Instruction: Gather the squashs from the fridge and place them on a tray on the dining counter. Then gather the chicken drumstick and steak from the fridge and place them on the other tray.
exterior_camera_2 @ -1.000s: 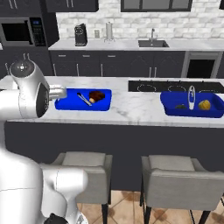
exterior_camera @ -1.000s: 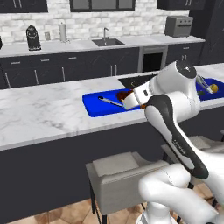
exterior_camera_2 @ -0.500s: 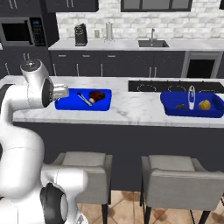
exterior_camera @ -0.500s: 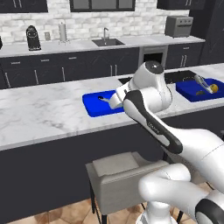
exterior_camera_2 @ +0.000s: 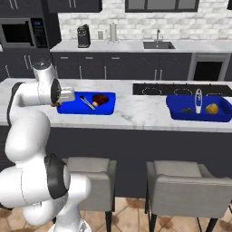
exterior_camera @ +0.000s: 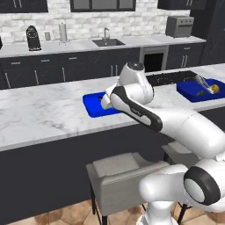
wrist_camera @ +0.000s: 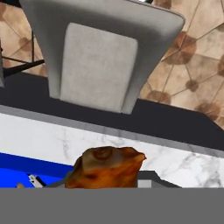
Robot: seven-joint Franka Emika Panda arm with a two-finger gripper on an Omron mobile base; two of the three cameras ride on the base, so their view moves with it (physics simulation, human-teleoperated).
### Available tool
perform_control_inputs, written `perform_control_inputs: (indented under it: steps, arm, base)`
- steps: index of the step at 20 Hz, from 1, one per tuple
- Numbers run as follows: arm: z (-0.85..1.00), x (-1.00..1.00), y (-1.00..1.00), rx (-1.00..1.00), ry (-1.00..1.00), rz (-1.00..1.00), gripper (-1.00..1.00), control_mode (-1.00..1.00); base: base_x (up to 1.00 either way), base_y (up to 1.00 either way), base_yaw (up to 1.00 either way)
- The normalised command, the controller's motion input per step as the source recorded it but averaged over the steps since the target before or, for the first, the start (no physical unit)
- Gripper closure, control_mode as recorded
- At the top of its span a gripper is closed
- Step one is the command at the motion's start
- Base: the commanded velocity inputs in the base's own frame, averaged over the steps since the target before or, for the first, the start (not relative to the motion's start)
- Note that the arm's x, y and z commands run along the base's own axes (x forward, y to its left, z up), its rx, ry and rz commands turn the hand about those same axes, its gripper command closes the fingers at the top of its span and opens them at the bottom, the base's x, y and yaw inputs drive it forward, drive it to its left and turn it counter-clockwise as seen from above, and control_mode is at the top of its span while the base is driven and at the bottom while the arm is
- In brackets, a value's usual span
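Two items of meat: chicken drumstick [wrist_camera: 107, 168], an orange-brown lump, sits right at the fingertips of the pincer [exterior_camera_2: 69, 96]; steak [exterior_camera_2: 100, 99] lies beyond the pincer, towards the far end of the other tray.
Pincer state: clenched on the chicken drumstick, as judged from the hand view, where the meat sits between the tips.
Pincer position: at the nearest end of the other tray [exterior_camera_2: 90, 111], low over the desk.
Other tray, contents: steak, plus a thin grey implement [exterior_camera_2: 86, 102] between the steak and the pincer.
Tray [exterior_camera_2: 199, 118], position: well apart from the pincer, further along the same desk past the other tray.
Tray, contents: yellow squash [exterior_camera_2: 211, 108], a small dark lump [exterior_camera_2: 186, 110] that is probably the second squash though too small to be sure, and a long pale implement [exterior_camera_2: 198, 100] between them.
Desk [exterior_camera_2: 136, 113]: white-grey marble top carrying both trays.
Stool [wrist_camera: 94, 65]: grey seat on the floor below the desk edge, past the pincer in the hand view.
Done, by judgement: squash stage complete; steak delivered.
Left, by judgement: setting the chicken drumstick down in the other tray beside the steak and letting go.
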Motion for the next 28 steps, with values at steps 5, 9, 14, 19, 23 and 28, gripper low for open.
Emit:
perform_control_inputs:
  steps: [5, 9, 14, 19, 23, 28]
  arm:
    - [-0.35, 0.57, 0.18, -0.02, 0.05, 0.00, 1.00, -1.00]
    - [-0.39, 0.51, 0.16, -0.02, 0.00, 0.00, 1.00, -1.00]
    - [-0.27, 0.57, 0.09, -0.01, 0.00, 0.00, 1.00, -1.00]
    - [-0.15, 0.51, 0.04, 0.00, 0.00, 0.00, 1.00, -1.00]
    - [-0.18, 0.51, 0.05, 0.00, 0.00, 0.00, 1.00, -1.00]
    - [-0.23, 0.52, 0.07, 0.00, 0.00, 0.00, 1.00, -1.00]
  base:
    - [0.00, 0.00, 0.00]
    - [0.00, 0.00, 0.00]
    - [0.00, 0.00, 0.00]
    - [0.00, 0.00, 0.00]
    - [0.00, 0.00, 0.00]
    - [0.00, 0.00, 0.00]
